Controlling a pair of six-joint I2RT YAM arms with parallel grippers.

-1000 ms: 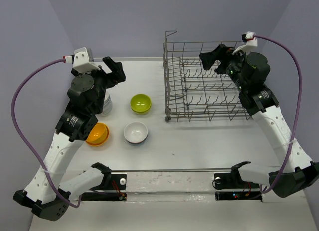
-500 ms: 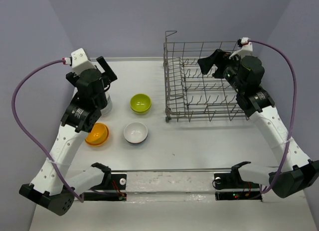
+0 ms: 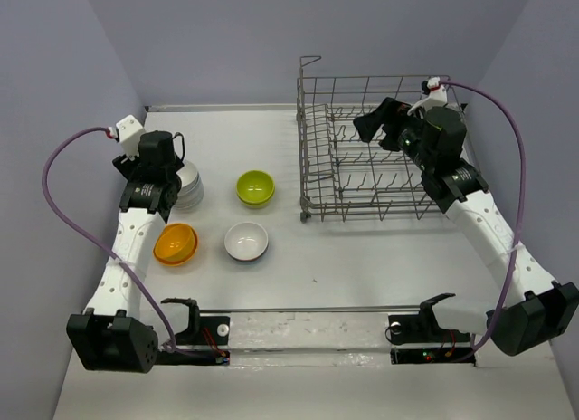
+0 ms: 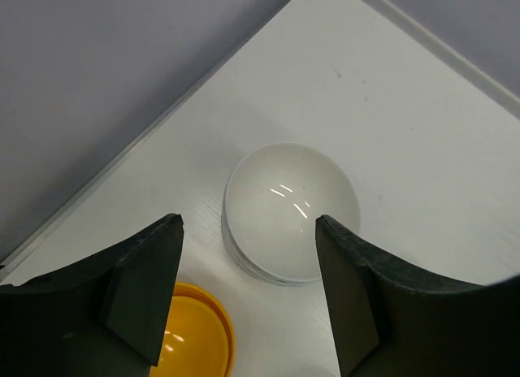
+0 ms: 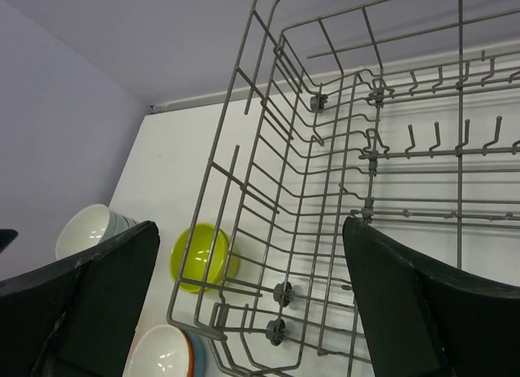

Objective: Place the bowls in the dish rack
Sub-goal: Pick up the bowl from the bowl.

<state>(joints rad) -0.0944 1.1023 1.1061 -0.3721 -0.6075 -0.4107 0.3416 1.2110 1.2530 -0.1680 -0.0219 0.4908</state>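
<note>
A stack of white bowls [image 3: 190,188] [image 4: 291,210] sits at the table's left. My left gripper [image 3: 180,156] [image 4: 248,231] hangs over it pointing more sideways than down, open, with nothing between its fingers. An orange bowl [image 3: 175,243] [image 4: 192,336] lies nearer, partly behind the left finger in the wrist view. A lime green bowl [image 3: 255,186] [image 5: 197,255] and a white bowl [image 3: 246,242] [image 5: 161,353] nested on a blue one stand mid-table. The grey wire dish rack [image 3: 375,157] [image 5: 325,149] holds no bowls. My right gripper [image 3: 376,125] [image 5: 250,231] hovers open above its left half.
The rack's left wall [image 5: 244,190] stands between my right gripper and the lime bowl. The table's back edge meets the purple wall [image 4: 122,68] close behind the white stack. A metal rail [image 3: 308,310] runs along the near edge between the arm bases.
My left arm has pulled in toward the left and lowered its gripper over the white stack, its jaws a little narrower. My right gripper has drifted slightly left above the rack.
</note>
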